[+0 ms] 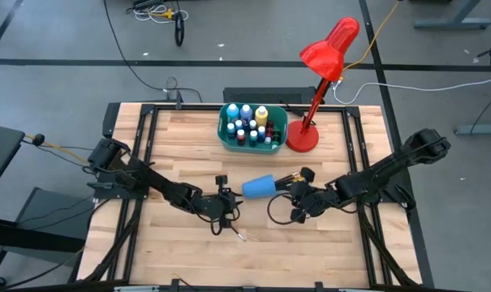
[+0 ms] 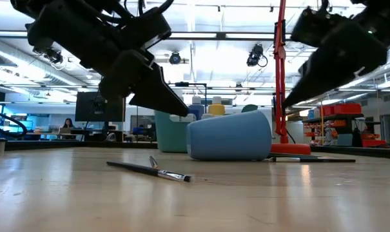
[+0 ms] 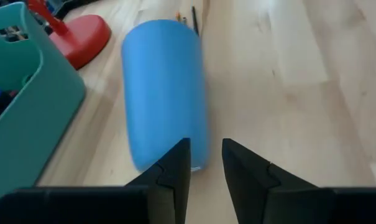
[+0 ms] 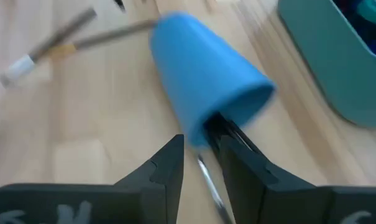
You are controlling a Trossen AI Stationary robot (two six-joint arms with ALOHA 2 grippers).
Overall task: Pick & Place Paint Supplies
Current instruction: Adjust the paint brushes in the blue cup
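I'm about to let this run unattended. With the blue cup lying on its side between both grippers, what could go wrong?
The blue cup lies tipped, so a nudge from the left gripper could roll it toward the teal tub.

The right gripper sits at the cup's mouth, where brushes poke out; pushing may scatter them.

The loose paintbrush nearby could be swept aside.

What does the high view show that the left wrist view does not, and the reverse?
Only the high view shows both arms, the right gripper beside the cup's open end, the paint bottles standing in the teal tub, the whole red lamp and a loose paintbrush on the table. Only the left wrist view shows the left gripper close up, its fingers slightly parted at one end of the cup. Both show the blue cup on its side, the tub and the lamp's base.
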